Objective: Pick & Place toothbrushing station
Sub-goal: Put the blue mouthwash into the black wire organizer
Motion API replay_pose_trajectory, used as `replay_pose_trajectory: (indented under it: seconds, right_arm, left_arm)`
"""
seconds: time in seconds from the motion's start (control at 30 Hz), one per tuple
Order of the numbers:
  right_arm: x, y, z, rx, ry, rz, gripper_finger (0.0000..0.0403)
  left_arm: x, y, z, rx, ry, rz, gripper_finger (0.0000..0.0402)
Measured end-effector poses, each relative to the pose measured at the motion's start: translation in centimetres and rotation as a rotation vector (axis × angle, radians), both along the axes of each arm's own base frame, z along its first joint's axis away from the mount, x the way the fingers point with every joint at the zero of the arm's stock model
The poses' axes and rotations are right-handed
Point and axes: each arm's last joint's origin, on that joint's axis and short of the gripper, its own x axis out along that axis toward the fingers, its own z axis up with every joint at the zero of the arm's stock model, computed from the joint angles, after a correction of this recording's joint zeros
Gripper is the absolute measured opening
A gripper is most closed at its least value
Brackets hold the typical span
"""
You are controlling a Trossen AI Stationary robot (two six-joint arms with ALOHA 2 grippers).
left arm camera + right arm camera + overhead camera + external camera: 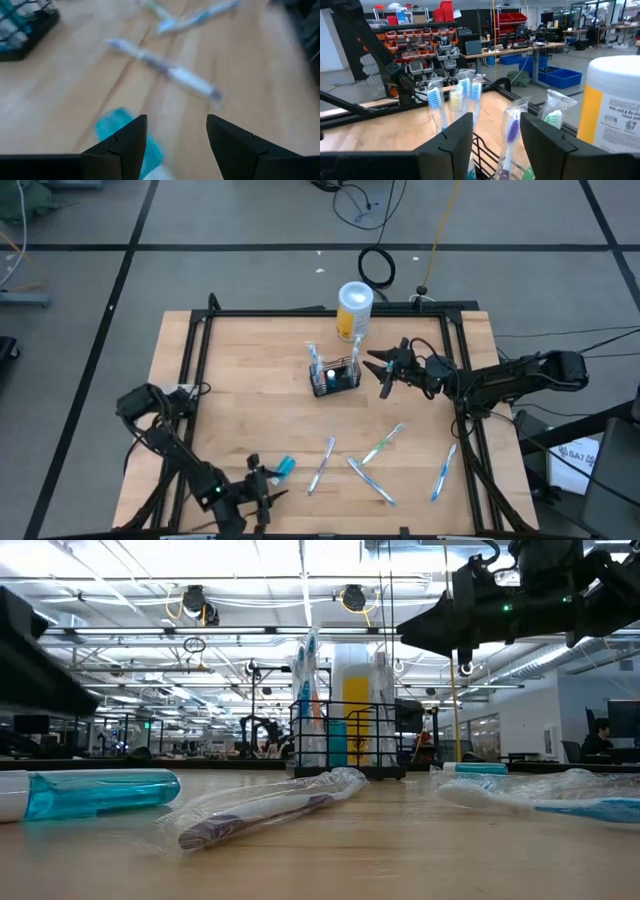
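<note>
The black wire-mesh basket (335, 376) stands on its base mid-table with several wrapped toothbrushes upright in it; it also shows in the low view (345, 740). My right gripper (380, 375) is open and empty, just right of the basket and above the table. In the right wrist view, its fingers (496, 120) frame the upright brushes (470, 92). My left gripper (265, 478) is open and empty near the front edge, next to a teal tube (283, 467). In the left wrist view, the tube (117, 131) lies by one finger of the gripper (175, 122).
A white-and-yellow canister (354, 308) stands behind the basket, at the far edge. Several wrapped toothbrushes lie flat on the near right of the table (322, 463), (383, 443), (443, 472). A black frame rail (320, 313) borders the tabletop.
</note>
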Motion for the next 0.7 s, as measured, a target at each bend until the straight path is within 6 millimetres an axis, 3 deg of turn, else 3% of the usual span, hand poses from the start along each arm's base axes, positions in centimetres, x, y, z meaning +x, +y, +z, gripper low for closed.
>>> replay_pose_trajectory:
  seconds: [0.07, 0.3, 0.7]
  right_arm:
    - [0.0, 0.0, 0.0, 0.018, -0.007, 0.001, 0.0155]
    - [0.0, 0.0, 0.0, 0.024, -0.01, 0.002, 0.0155]
    - [0.0, 0.0, 0.0, 0.025, -0.009, 0.003, 0.0155]
  left_arm:
    - [0.2, 0.0, 0.5, 0.024, 0.05, 0.029, 0.0211]
    - [1.2, -0.1, 2.7, -0.142, 0.23, 0.114, 0.0211]
    - [0.5, -0.2, 0.5, -0.171, 0.263, 0.235, 0.0211]
